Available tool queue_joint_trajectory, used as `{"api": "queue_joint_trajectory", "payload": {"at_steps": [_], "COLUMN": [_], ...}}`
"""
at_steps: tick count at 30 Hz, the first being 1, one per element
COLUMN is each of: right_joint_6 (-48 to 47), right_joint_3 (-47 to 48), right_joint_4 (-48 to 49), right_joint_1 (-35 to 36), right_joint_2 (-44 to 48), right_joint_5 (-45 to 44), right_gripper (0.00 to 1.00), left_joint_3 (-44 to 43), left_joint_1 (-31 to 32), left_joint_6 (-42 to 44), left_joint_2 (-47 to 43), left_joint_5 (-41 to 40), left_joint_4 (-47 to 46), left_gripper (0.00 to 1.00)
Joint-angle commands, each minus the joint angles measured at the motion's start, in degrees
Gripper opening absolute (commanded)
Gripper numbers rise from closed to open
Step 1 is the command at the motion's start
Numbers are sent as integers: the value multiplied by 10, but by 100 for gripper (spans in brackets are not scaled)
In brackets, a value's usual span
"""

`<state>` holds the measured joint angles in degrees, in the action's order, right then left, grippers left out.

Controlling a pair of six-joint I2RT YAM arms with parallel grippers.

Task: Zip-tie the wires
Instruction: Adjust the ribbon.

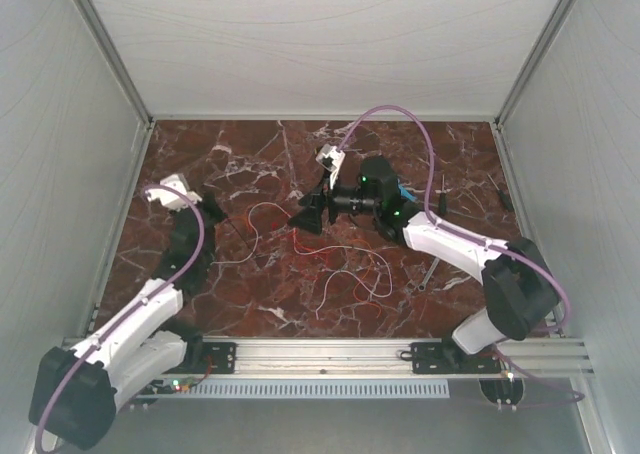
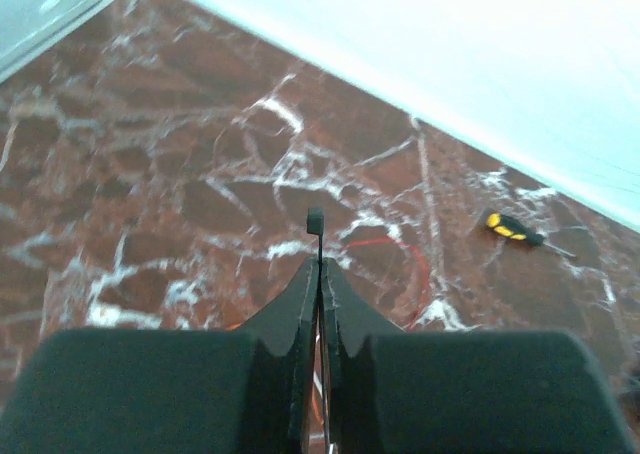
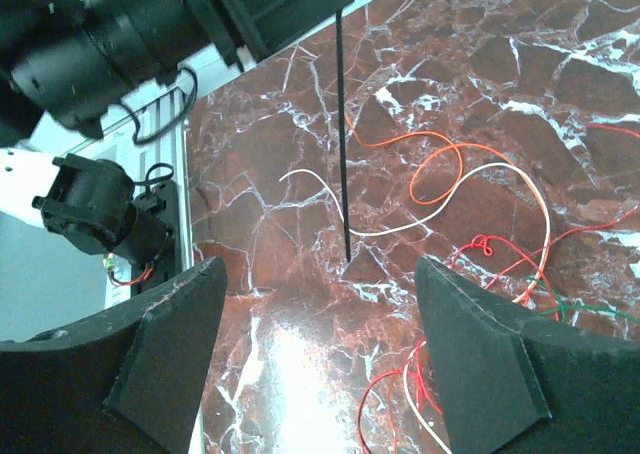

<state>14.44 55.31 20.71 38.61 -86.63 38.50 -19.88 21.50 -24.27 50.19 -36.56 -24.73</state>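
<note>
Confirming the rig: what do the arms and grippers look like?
Both the left arm and right arm have white links and black joint housings, each trailing a purple cable. The left gripper and right gripper have matte black, wedge-shaped fingers.

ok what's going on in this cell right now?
Zip-tie job, early stage. The left gripper has its jaws shut on one end of the black zip tie, with the rest of the strip sticking out toward the marble table. The right gripper faces it with jaws wide open, holding nothing. The white, red and orange wires lie loose on the table, unbundled, and the tie is not around them yet.
</note>
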Motion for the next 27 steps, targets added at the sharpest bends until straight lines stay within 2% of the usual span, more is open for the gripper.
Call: {"api": "queue_joint_trajectory", "payload": {"at_steps": [1, 5, 6, 11, 19, 23, 27], "right_joint_6": [-38, -37, -20, 11, 63, 80, 89], "right_joint_3": [30, 24, 9, -6, -3, 15, 43], "right_joint_4": [-35, -55, -55, -73, -59, -59, -87], "right_joint_1": [2, -3, -3, -4, -3, -3, 6], "right_joint_2": [27, 74, 112, 157, 177, 192, 199], "right_joint_5": [35, 47, 42, 21, 53, 47, 27], "right_gripper": [73, 74, 74, 74, 72, 71, 63], "left_joint_3": [-85, -137, -175, -227, -224, -216, -215], "left_joint_1": [-43, -59, -59, -59, -59, -59, -59], "left_joint_6": [102, 85, 78, 66, -14, -18, -11], "left_joint_2": [-15, -37, -38, -31, -14, -17, -13], "left_joint_5": [178, 381, 526, 719, 895, 937, 999], "left_joint_4": [-42, -20, 9, 31, -63, -86, -104], "left_gripper": [0, 0, 0, 0, 0, 0, 0]}}
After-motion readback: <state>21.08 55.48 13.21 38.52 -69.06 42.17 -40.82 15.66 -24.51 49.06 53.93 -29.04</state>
